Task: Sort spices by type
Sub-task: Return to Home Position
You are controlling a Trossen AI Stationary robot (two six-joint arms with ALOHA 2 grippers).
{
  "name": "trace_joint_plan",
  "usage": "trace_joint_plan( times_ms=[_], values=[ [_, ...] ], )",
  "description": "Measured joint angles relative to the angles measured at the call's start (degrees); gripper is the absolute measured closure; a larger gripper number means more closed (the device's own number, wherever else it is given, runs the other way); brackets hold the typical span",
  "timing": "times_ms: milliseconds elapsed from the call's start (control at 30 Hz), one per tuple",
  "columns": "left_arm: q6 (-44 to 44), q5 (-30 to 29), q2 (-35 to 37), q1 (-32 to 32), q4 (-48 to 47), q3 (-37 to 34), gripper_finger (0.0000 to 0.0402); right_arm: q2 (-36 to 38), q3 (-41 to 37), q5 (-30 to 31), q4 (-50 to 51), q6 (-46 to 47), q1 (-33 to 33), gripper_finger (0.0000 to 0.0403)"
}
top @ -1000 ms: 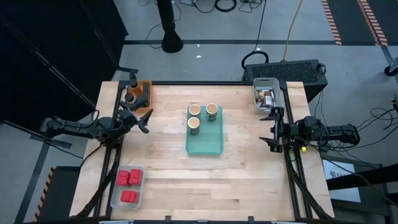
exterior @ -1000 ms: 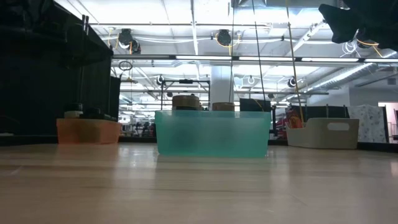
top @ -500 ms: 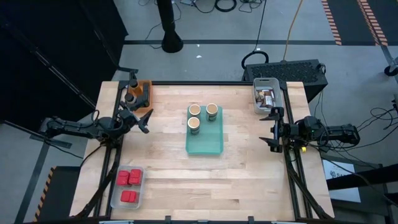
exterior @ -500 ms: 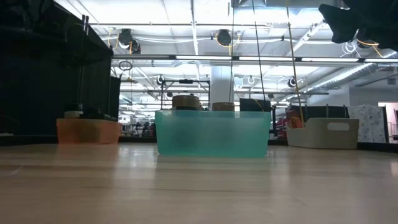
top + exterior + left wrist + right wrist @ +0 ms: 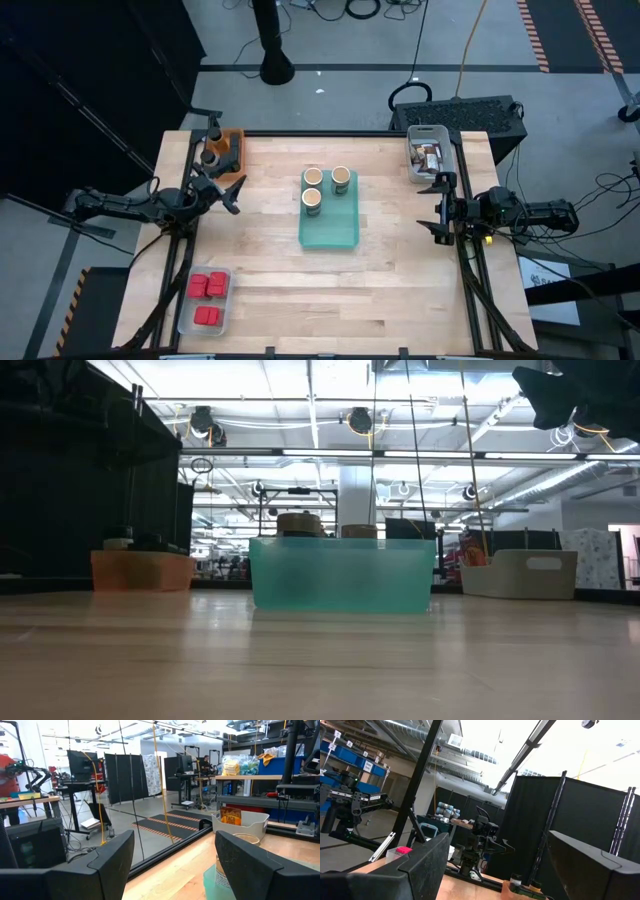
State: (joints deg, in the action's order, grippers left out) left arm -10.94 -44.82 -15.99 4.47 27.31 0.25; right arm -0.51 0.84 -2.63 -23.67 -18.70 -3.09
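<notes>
Wooden surface [image 5: 400, 280], overhead view. Three tan jars [image 5: 313, 178] stand in the upper end of the teal tray [image 5: 330, 235], mid-frame. Red boxes [image 5: 208, 286] lie in the clear tray [image 5: 185, 320], lower left. Brown packets [image 5: 430, 156] sit in the grey bin [image 5: 413, 135], upper right. Orange bin [image 5: 237, 140], upper left: I think dark jars [image 5: 210, 155], half hidden. Left hand [image 5: 232, 195] at the left edge and right hand [image 5: 437, 207] at the right edge are both spread wide, holding nothing.

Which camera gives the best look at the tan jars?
The high view: all three tan jars stand clear inside the teal tray. The low view shows only two tops above the tray wall; the left wrist view catches one, partly behind the left claw; the right wrist view shows none.
</notes>
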Motion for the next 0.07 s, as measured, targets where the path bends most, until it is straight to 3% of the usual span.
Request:
trace_joint_plan(
  times_ms=[67],
  values=[
    [0.00,0.00,-0.02,-0.01,0.00,0.00,0.0123,0.00,0.00,-0.02,0.00,0.00,0.00,0.0085]
  ],
)
